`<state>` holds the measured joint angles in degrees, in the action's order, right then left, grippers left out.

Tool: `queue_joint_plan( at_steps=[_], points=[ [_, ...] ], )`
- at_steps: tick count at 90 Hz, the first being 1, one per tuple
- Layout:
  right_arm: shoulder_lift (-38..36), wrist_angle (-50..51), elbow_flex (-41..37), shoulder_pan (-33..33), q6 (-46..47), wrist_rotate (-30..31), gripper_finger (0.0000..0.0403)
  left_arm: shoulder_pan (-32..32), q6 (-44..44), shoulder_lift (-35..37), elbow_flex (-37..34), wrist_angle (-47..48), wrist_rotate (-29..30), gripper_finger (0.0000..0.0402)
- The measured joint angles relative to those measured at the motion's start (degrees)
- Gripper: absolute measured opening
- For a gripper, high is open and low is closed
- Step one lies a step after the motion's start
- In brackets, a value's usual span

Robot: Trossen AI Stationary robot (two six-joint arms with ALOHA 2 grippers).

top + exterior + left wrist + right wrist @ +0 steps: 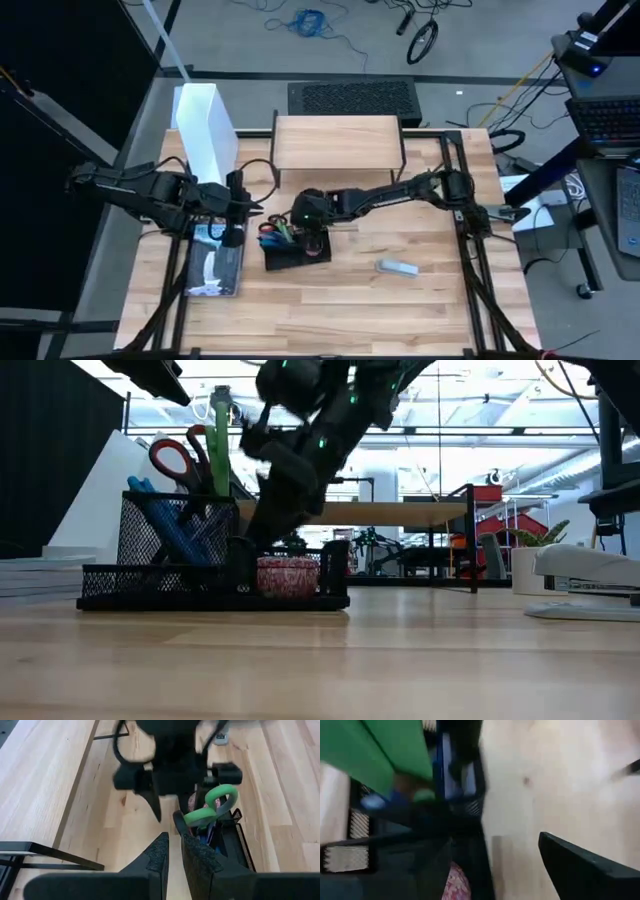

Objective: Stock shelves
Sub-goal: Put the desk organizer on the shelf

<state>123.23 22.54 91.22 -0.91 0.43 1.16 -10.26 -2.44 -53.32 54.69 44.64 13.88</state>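
One set of shelves (pixel 337 142), a low riser with a light-wood top on thin black legs, stood at the far middle of the surface (pixel 420 310), with nothing on its top that I could see from above. Just beside its left end rose a tall white file box (pixel 205 135). In front of the shelves, near the centre, sat the black mesh organizer (pixel 295 248), holding scissors with red handles (pixel 172 458), green-handled scissors (pixel 212 807) and blue pens. My right pincer (pixel 312 235) was down over the organizer with its fingers spread, one at the mesh wall and the other out over bare wood; I gripped nothing. My left pincer (pixel 232 228) hovered just left of the organizer, fingers nearly together and empty, above a grey flat packet (pixel 215 268). A stapler (pixel 397 266) lay well apart to the right.
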Motion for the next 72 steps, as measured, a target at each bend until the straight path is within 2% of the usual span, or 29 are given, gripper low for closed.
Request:
queue_joint_plan(
  at_steps=[20,44,56,72],
  points=[
    [3.1,-5.3,0.1,-0.1,1.7,-0.1,0.0252,0.0,0.3,0.0,0.0,0.0,0.0,0.0038],
    [3.1,-5.3,0.1,0.1,3.3,0.0,0.0224,0.0,0.0,0.0,0.0,-0.1,0.0,0.0038],
    [3.2,-4.8,0.0,0.1,3.5,0.5,0.0178,0.0,-0.1,0.0,0.0,-0.2,0.0,0.0038],
    [3.3,-3.7,0.0,0.2,3.4,0.5,0.0082,0.0,-0.1,0.0,0.0,-0.2,0.0,0.0038]
  ],
)
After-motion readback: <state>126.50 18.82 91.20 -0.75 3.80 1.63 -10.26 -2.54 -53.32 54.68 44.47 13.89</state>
